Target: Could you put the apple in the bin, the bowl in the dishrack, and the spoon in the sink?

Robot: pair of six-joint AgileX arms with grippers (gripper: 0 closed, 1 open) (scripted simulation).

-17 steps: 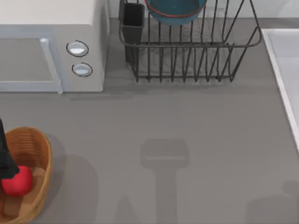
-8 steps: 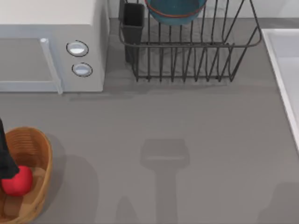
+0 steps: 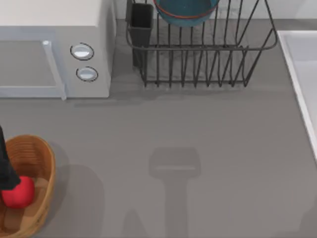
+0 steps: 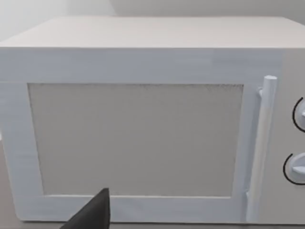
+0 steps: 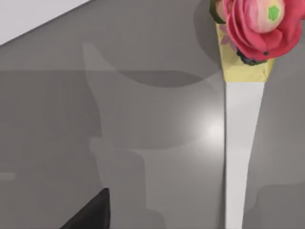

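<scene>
The red apple [image 3: 20, 193] lies inside the wicker bin [image 3: 40, 158] at the table's front left. My left gripper [image 3: 6, 171] hangs dark over the bin's left side, just above the apple; one finger [image 4: 95, 215] shows in the left wrist view, off to the side with nothing held. The teal bowl [image 3: 185, 11] sits in the black dishrack [image 3: 198, 64] at the back. The sink [image 3: 293, 74] runs along the right edge. The spoon [image 5: 240, 143], white-handled with a pink flower end, lies flat on a grey surface below my right gripper's finger [image 5: 93, 212], untouched.
A white microwave [image 3: 54, 49] with two round knobs [image 3: 82, 51] fills the back left, close in front of the left wrist camera. The rack's black cutlery cup [image 3: 141, 22] stands beside it. Arm shadows fall on the grey tabletop [image 3: 173, 168] mid-front.
A faint shadow at the table's front right corner has shrunk. The apple, bin, bowl and left gripper have not moved.
</scene>
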